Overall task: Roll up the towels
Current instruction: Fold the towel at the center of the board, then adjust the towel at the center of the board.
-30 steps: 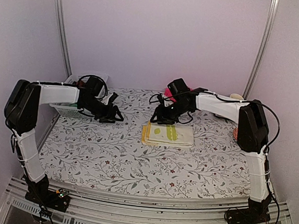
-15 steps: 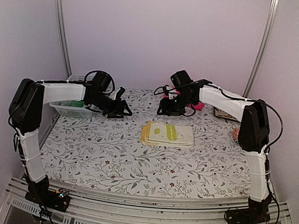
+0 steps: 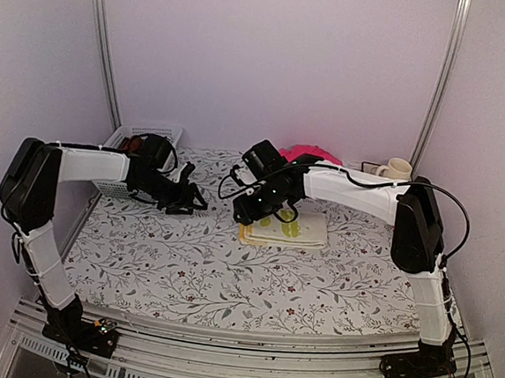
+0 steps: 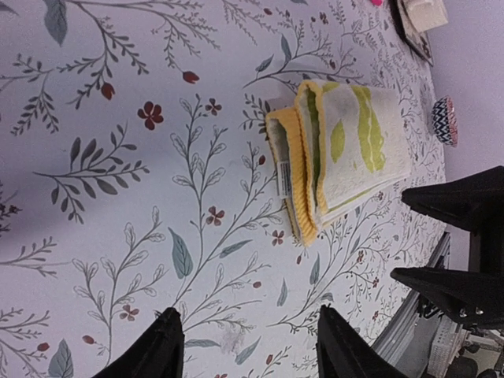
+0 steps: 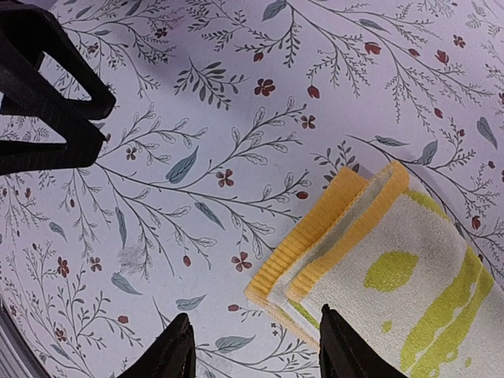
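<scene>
The near half of the bench point(image 3: 226, 284) lies bare, so you have open room there to draw a roll back toward the arms.

At mid-bench the yellow towel point(image 3: 289, 228) lies flat and folded, with its ribbed short end facing left. The right wrist view shows the layers stacked at that end, so I judge it the natural place to start a roll. Your right claw point(image 3: 243, 213) hangs over that end, jaws spread and nothing between them. I cannot tell how high it hangs. Your left claw point(image 3: 194, 200) hangs over bare bench just left of it, also spread and empty, pointing at the towel. It seems placed to share the same edge. The two claws are near each other, so mind them meeting there. Right of the towel the bench is open as far as a patterned bowl by the wall.

At the far edge the pink towel point(image 3: 309, 151) lies bunched, well apart from both claws. A basket point(image 3: 147, 132) sits in the far left corner and a mug point(image 3: 397, 169) toward the far right.
</scene>
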Controlling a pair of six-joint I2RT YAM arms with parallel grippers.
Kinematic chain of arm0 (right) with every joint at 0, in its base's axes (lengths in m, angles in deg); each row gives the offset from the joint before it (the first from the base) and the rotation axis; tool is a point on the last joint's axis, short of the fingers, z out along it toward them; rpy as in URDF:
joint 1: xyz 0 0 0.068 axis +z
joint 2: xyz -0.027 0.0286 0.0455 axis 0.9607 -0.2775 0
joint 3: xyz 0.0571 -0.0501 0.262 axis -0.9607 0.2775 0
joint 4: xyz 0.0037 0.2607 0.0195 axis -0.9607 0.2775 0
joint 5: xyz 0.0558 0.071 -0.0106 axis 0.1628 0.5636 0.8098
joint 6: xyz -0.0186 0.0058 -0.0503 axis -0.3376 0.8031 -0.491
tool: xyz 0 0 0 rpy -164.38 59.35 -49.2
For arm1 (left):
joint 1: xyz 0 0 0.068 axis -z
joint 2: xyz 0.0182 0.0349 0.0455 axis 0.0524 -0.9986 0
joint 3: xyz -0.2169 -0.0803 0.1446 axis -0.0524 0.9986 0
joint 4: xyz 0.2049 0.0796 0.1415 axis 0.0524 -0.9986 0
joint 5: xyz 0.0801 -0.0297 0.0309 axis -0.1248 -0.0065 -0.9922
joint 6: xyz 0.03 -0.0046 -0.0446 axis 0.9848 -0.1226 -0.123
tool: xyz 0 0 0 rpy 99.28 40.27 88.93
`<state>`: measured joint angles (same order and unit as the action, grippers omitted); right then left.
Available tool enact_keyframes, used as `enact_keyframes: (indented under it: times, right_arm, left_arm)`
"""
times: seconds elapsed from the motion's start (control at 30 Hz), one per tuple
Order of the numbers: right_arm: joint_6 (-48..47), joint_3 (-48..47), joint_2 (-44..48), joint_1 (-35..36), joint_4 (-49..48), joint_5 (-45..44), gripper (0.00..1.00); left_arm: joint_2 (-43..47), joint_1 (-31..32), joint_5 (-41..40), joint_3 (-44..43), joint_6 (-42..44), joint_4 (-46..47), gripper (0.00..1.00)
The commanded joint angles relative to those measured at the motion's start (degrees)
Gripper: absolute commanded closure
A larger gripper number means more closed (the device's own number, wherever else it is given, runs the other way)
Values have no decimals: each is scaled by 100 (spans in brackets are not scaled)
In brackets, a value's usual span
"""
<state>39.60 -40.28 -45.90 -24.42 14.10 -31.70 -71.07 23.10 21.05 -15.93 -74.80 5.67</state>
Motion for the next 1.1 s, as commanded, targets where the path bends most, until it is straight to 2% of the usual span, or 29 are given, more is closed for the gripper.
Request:
enact_keyframes:
  times: [0.0, 0.13, 0.5, 1.07]
  right_arm:
    - [-403, -32, -329, 122, 61, -547, 46]
    - [-385, -33, -454, 125, 168, -874, 46]
    - [-452, 40, -737, 134, 251, -782, 46]
    - [-407, 66, -876, 181, -34, -1039, 54]
  left_arm:
    - [355, -140, 92, 307, 56, 148, 42]
    - [464, -238, 115, 456, 106, 143, 42]
    - [573, -319, 131, 700, 186, 142, 42]
    - [581, -332, 196, 974, 186, 279, 42]
